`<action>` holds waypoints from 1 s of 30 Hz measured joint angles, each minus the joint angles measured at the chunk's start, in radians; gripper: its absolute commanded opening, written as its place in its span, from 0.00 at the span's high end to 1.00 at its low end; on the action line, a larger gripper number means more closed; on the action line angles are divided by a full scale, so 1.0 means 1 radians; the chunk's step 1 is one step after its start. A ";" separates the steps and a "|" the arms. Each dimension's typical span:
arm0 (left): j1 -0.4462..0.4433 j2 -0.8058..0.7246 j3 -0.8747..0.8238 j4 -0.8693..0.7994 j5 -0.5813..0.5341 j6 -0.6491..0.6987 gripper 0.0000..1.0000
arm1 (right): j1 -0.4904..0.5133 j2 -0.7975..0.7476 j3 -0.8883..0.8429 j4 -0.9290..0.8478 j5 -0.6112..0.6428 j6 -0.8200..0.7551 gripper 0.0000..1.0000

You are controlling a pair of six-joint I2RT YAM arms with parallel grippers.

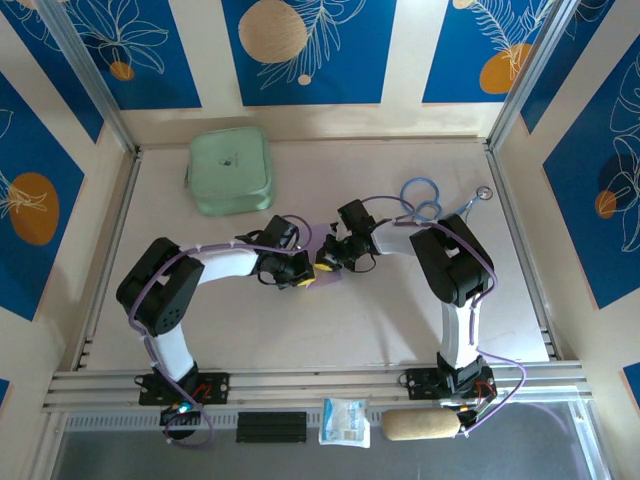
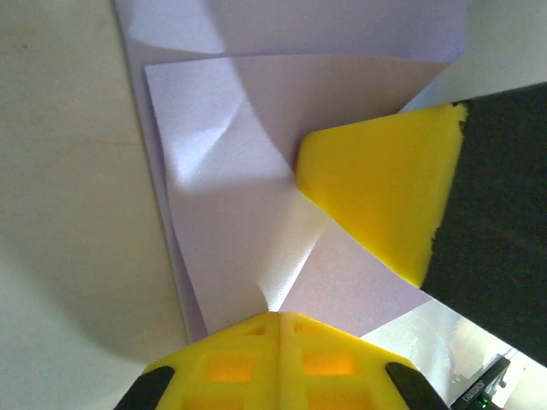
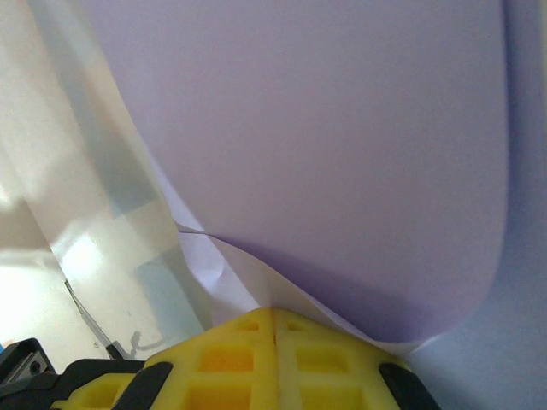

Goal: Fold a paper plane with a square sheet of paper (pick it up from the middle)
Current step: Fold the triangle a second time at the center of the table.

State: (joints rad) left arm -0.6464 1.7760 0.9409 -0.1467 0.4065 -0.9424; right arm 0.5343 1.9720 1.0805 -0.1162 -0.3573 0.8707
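Square sheet of paper (image 2: 239, 213): pale lilac, partly folded, creases showing. It sits at mid-frame in the top view, between the two arms. Left end effector (image 2: 278, 318) pressed together, pinching a paper edge; right end effector (image 3: 273, 312) likewise pinching the sheet. Possibly touching the bench (image 1: 300, 330) — unclear. Mint-green pouch (image 1: 230, 170) upper left, well apart.

Overhead view, wrist close-ups (sharing paper (image 2: 231, 248))
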 measured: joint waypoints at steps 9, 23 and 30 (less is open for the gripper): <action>0.000 0.000 -0.021 -0.004 -0.018 0.000 0.96 | 0.000 0.002 0.005 -0.007 -0.002 0.000 1.00; -0.005 -0.002 -0.024 -0.010 -0.033 0.007 0.97 | 0.000 0.002 0.006 -0.008 -0.002 0.000 1.00; -0.006 -0.029 -0.021 0.000 -0.033 0.004 0.94 | 0.000 0.002 0.006 -0.008 -0.002 0.000 1.00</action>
State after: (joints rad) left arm -0.6529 1.7473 0.9195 -0.1467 0.3733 -0.9382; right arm 0.5339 1.9739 1.0863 -0.1242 -0.3595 0.8707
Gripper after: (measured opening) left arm 0.059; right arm 0.055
